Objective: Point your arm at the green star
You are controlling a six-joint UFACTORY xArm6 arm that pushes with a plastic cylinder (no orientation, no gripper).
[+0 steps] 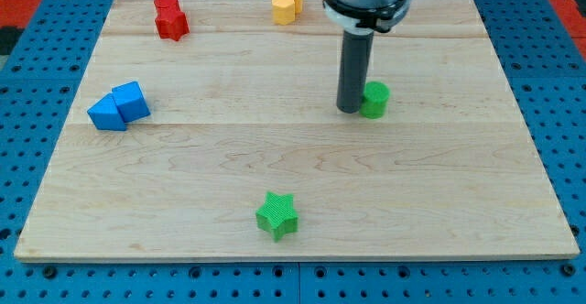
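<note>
Jaws I have none, only a rod whose tip [351, 110] sits touching the green cylinder [374, 100] near the counter's [458, 185] middle-right, well apart from the green star [277, 215] at the view's bottom, so the pointing looks undone.

Arm enters from the view's top; my tip [351, 110] points straight down.

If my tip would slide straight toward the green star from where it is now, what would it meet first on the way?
Probably nothing before the star itself. My tip rests beside the green round block, on its left in the view. The green star lies toward the view's bottom and slightly left, and the board between looks free.
</note>
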